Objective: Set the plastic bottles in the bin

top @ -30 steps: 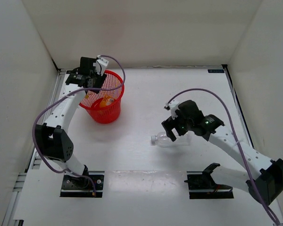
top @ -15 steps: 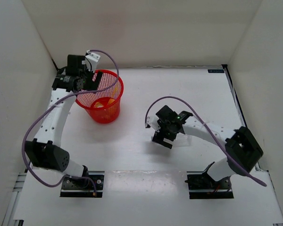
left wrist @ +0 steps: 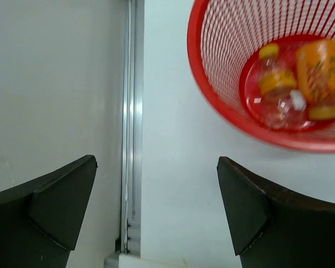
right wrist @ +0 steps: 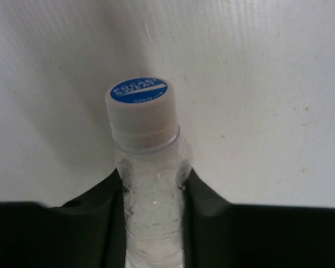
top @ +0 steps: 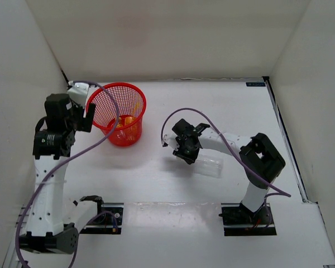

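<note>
The bin, a red mesh basket, stands at the back left. It holds the orange bottle and the small clear bottle with a yellow cap. My left gripper hangs open and empty just left of the bin; in the left wrist view only table and the side rail lie between its fingers. My right gripper is shut on the neck of the larger clear bottle, white cap pointing left. Its clear body shows under the arm, right of the bin.
White walls enclose the table on three sides. A metal rail runs along the left table edge beside the bin. The arm bases sit at the near edge.
My left gripper has drawn back from over the bin to its left side. My right gripper has closed on the clear bottle.
</note>
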Available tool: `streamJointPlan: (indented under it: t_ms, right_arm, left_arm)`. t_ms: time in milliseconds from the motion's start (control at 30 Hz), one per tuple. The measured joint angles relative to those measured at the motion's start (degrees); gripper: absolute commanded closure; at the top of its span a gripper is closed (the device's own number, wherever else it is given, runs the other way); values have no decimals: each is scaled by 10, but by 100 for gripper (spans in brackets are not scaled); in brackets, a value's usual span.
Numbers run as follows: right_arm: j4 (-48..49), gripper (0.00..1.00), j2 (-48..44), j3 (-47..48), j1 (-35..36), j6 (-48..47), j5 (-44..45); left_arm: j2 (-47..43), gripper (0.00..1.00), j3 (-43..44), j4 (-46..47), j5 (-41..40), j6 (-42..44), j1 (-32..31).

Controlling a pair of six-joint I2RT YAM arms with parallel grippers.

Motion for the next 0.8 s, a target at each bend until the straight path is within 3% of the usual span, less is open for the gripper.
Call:
streamJointPlan:
  t_ms: [200, 367, 467, 600, 700, 800]
  right_arm:
    - [-27, 93, -11, 64, -3, 40, -14]
    - [-11, 99, -81, 148, -39, 98, -63]
    - [98, 99, -152, 185, -76, 164, -90]
    - [320, 100, -219, 183, -93, 279, -93]
    - [483, 100, -182, 208, -76, 369, -93]
    - [562, 95, -56, 321, -50, 450, -86]
  left_arm:
    - [-56, 0, -116, -10, -28, -6, 42]
    - [-110, 0, -176, 0, -59, -30, 74]
    - [-155, 0, -217, 5, -72, -38, 91]
    - [-199, 0, -266, 4, -80, -48, 108]
    - [-207, 0, -290, 2, -83, -57, 121]
    - [-213, 0, -304, -1, -85, -67, 133]
